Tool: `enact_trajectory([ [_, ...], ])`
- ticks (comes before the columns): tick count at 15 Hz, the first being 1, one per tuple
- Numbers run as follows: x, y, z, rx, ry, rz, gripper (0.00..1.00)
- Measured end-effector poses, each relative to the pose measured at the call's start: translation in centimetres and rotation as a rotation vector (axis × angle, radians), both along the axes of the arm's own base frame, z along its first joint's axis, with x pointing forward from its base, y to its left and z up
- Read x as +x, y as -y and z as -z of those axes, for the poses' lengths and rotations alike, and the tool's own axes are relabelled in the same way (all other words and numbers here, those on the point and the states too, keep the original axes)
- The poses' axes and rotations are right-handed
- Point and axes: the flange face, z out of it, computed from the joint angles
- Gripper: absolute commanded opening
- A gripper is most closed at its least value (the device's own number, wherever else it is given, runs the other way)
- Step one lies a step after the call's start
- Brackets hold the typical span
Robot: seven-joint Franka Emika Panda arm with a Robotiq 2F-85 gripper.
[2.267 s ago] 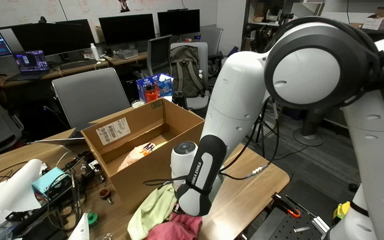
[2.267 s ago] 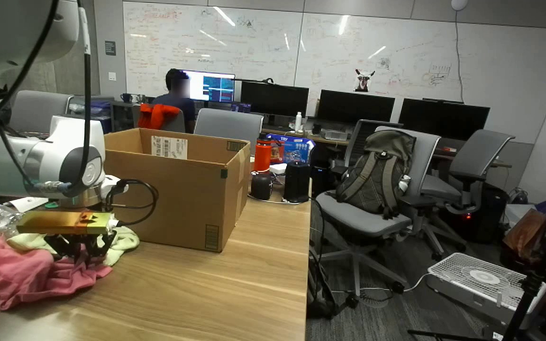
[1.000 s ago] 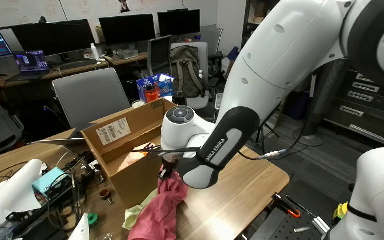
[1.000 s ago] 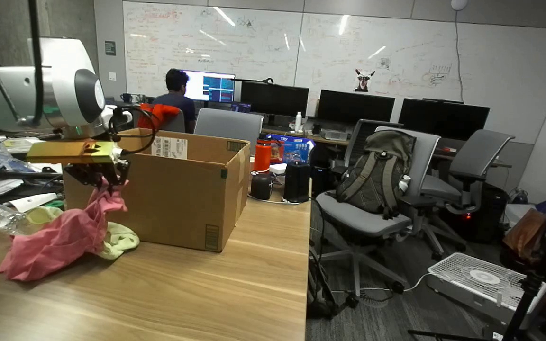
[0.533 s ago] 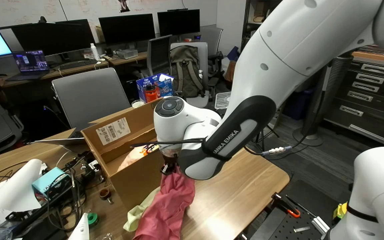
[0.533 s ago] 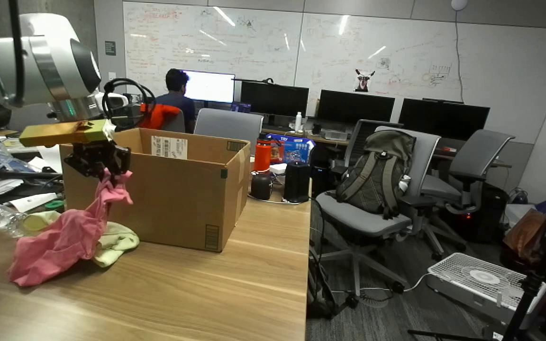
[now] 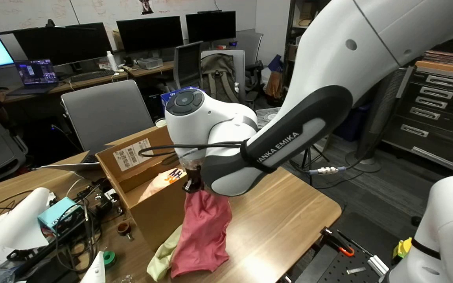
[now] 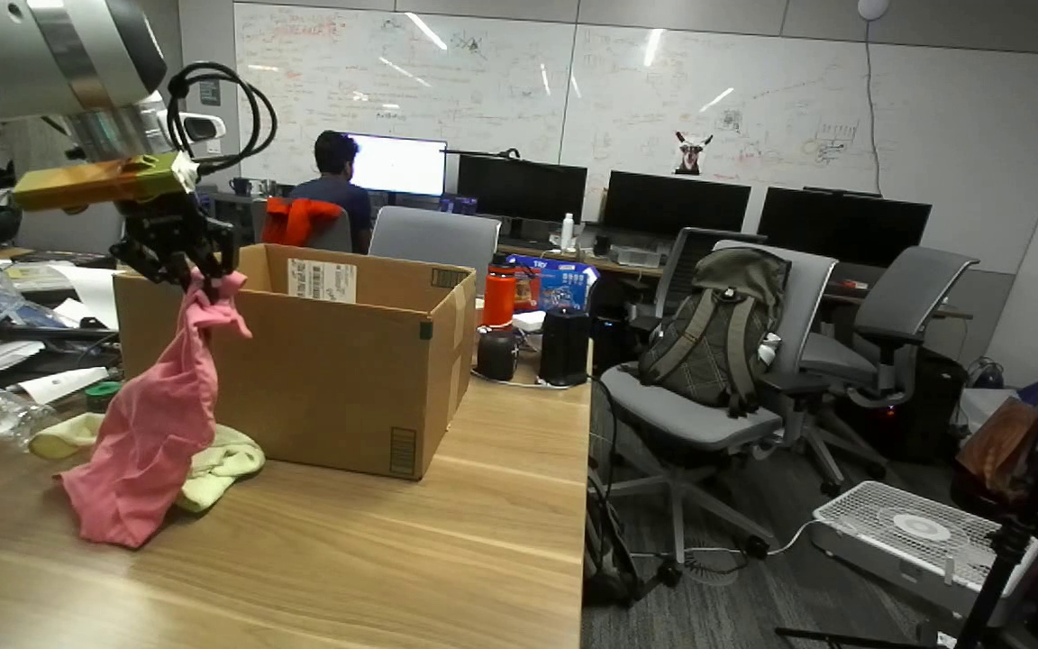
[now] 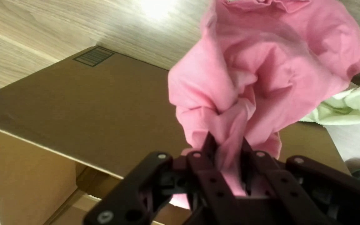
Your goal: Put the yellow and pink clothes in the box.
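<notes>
My gripper (image 8: 211, 278) is shut on the top of the pink cloth (image 8: 154, 428), with a bunched fold between the fingers (image 9: 227, 140) in the wrist view. The cloth hangs down beside the cardboard box (image 8: 321, 388); its lower end is at or just above the table, I cannot tell which. The gripper is near the height of the box rim, outside the box wall. The pale yellow cloth (image 7: 164, 254) lies on the table against the box, partly hidden behind the pink cloth. In an exterior view the open box holds a pale item with orange and purple lettering (image 7: 162, 182).
Cables, papers and a teal box (image 7: 59, 212) clutter the table beside the box. A plastic bottle (image 8: 5, 415) lies near the yellow cloth. A green tape roll (image 7: 109, 258) is close by. An orange bottle (image 8: 498, 293) and dark devices (image 8: 564, 347) stand beyond the box.
The gripper went from low in the cloth pile to about rim height, lifting the pink cloth with it. The pink cloth now hangs stretched out, and the yellow cloth stays on the table.
</notes>
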Motion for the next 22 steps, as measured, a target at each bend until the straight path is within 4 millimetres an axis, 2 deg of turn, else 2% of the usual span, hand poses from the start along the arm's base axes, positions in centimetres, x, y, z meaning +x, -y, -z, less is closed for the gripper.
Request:
enact_trajectory([
  [8,2.3,0.5,-5.3,0.027,0.089,0.033,0.04],
  [14,4.2,0.5,-11.2,0.059,0.190,0.054,0.04],
  [19,4.5,0.3,-16.1,0.086,0.272,0.059,0.04],
  [22,4.4,0.5,-18.1,0.100,0.309,0.071,0.04],
])
